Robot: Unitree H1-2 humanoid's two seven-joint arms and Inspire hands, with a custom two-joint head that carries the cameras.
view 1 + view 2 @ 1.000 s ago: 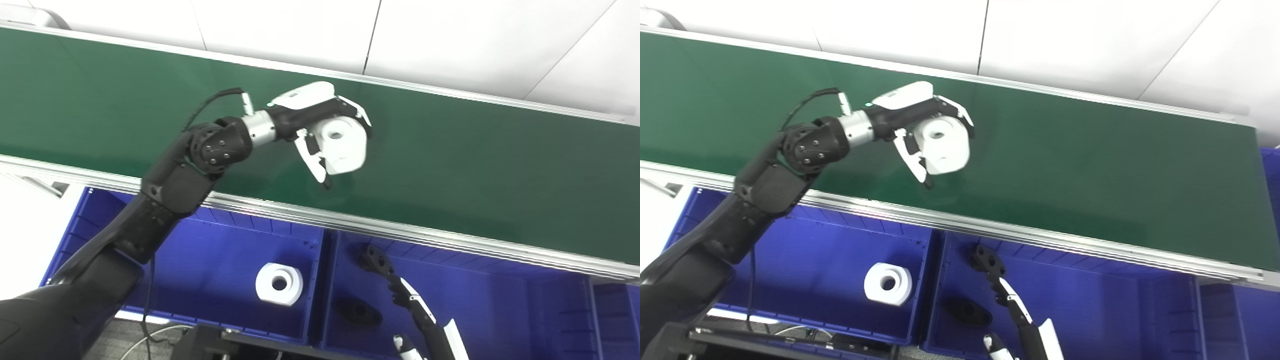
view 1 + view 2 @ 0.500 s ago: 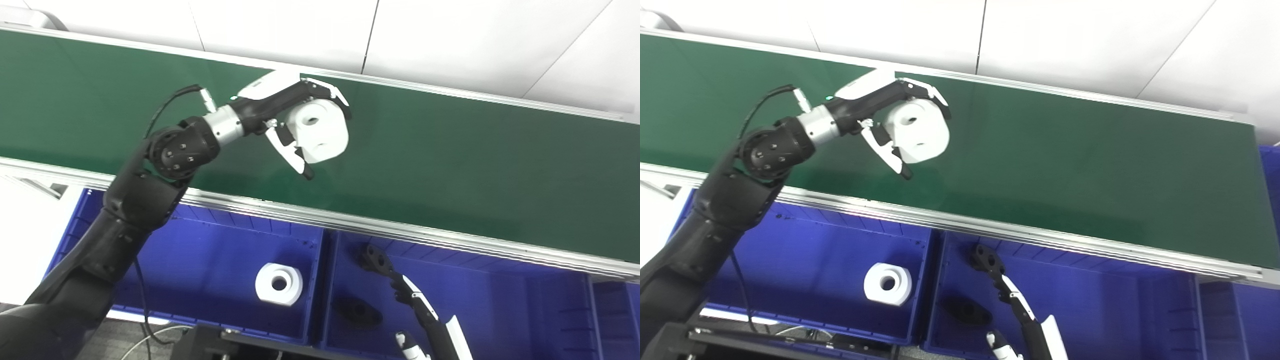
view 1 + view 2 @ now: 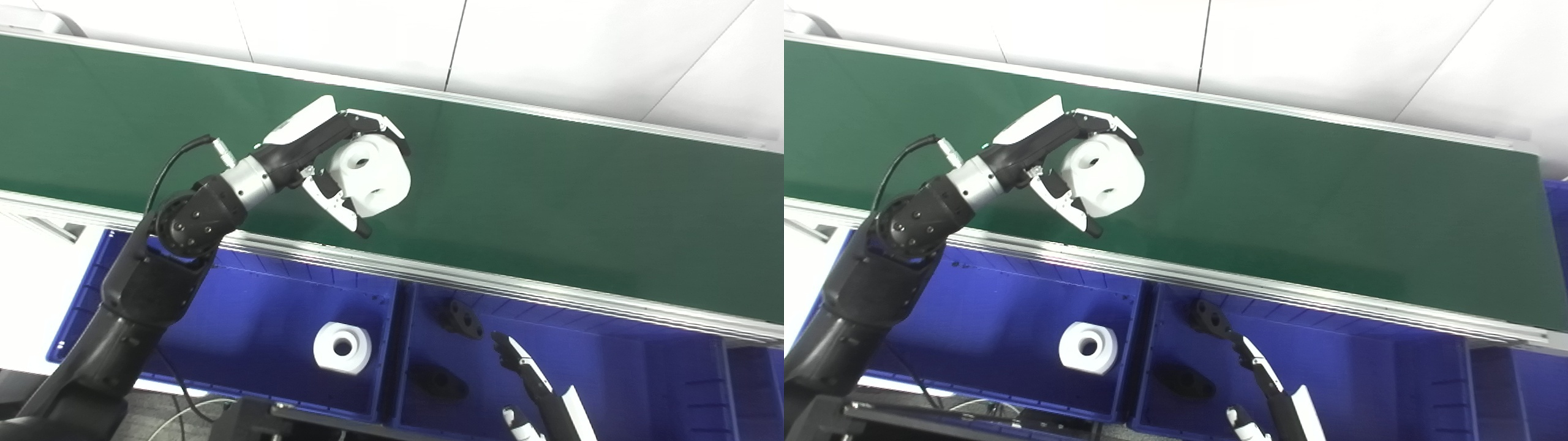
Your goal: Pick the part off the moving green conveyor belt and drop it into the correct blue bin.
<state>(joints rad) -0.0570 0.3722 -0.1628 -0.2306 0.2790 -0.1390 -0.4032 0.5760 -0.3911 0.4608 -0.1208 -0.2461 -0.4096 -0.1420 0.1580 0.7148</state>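
Note:
My left hand (image 3: 334, 165) is shut on a white ring-shaped part (image 3: 370, 174), held above the green conveyor belt (image 3: 551, 190) near its front rail. Fingers wrap over the top of the part and the thumb lies below it. Below the belt, the left blue bin (image 3: 257, 318) holds another white ring part (image 3: 342, 348). The blue bin to its right (image 3: 612, 373) holds two black parts (image 3: 460, 318) (image 3: 438, 381). My right hand (image 3: 539, 398) reaches up from the bottom edge over that right bin, fingers extended and apart, holding nothing.
An aluminium rail (image 3: 490, 285) runs along the belt's front edge between belt and bins. A white wall (image 3: 551, 49) stands behind the belt. A third blue bin (image 3: 756, 392) shows at the far right. A black frame (image 3: 275, 422) and cable lie at the bottom.
My left hand has drawn the white part leftward and lifted it, tilting it so a side hole shows. My right hand has drawn back, off the upper black part.

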